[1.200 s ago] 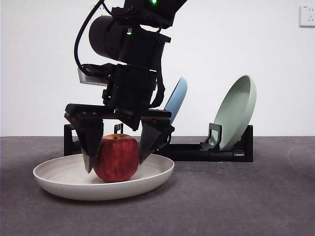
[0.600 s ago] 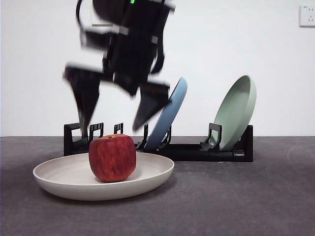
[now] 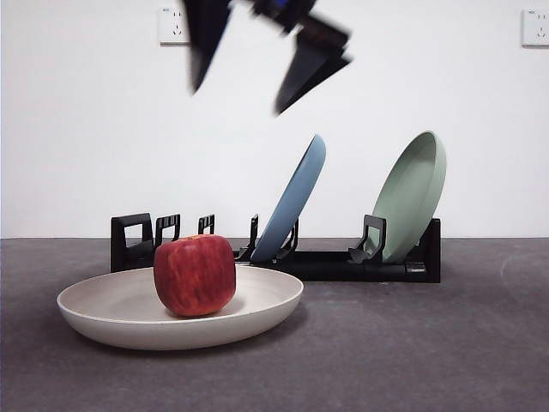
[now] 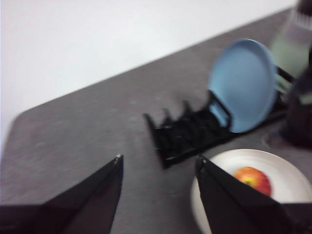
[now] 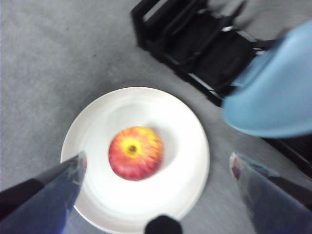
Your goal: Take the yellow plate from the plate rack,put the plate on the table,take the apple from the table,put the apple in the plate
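Note:
The red apple (image 3: 195, 275) sits in the cream plate (image 3: 103, 319), which lies flat on the grey table (image 3: 429, 360) in front of the black plate rack (image 3: 334, 264). My right gripper (image 3: 238, 99) is open and empty, high above the apple and blurred. Its wrist view looks straight down on the apple (image 5: 135, 152) in the plate (image 5: 92, 195), with the right gripper (image 5: 158, 157) spread wide. My left gripper (image 4: 158, 158) is open and empty, off to the side, above the table; its view shows the rack (image 4: 185, 134), the plate (image 4: 287, 168) and the apple (image 4: 252, 179).
A light blue plate (image 3: 293, 202) and a sage green plate (image 3: 412, 196) lean upright in the rack behind the cream plate. A white wall with sockets (image 3: 174, 26) stands behind the table.
My right gripper has let go of the apple and risen from around it to the top of the front view. The apple stays in the plate, shifted slightly left.

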